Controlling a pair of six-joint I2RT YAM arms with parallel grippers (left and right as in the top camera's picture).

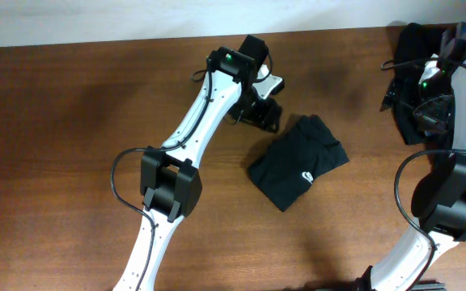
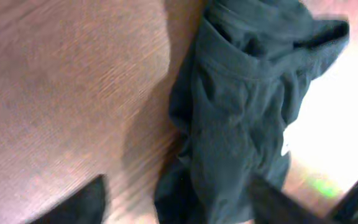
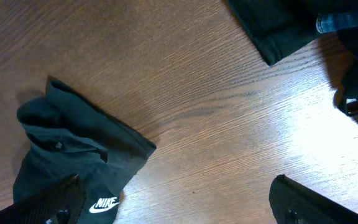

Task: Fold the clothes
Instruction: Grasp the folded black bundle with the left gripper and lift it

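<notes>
A folded black garment (image 1: 298, 160) with a small white logo lies on the brown table (image 1: 71, 121), right of centre. My left gripper (image 1: 261, 115) hovers just beyond the garment's upper left corner. In the left wrist view its fingers (image 2: 79, 204) stand wide apart and open, and the rumpled black fabric (image 2: 241, 112) lies below and between them. My right gripper (image 3: 179, 211) is open over bare wood. The folded garment (image 3: 73, 149), with its NIKE mark, lies beside its left finger. More black clothes (image 1: 407, 56) are heaped at the far right.
Part of another black garment (image 3: 278, 25) reaches into the top of the right wrist view. The right arm (image 1: 459, 162) stands along the table's right edge, partly over the heap. A pale wall strip (image 1: 95, 20) borders the table's far edge.
</notes>
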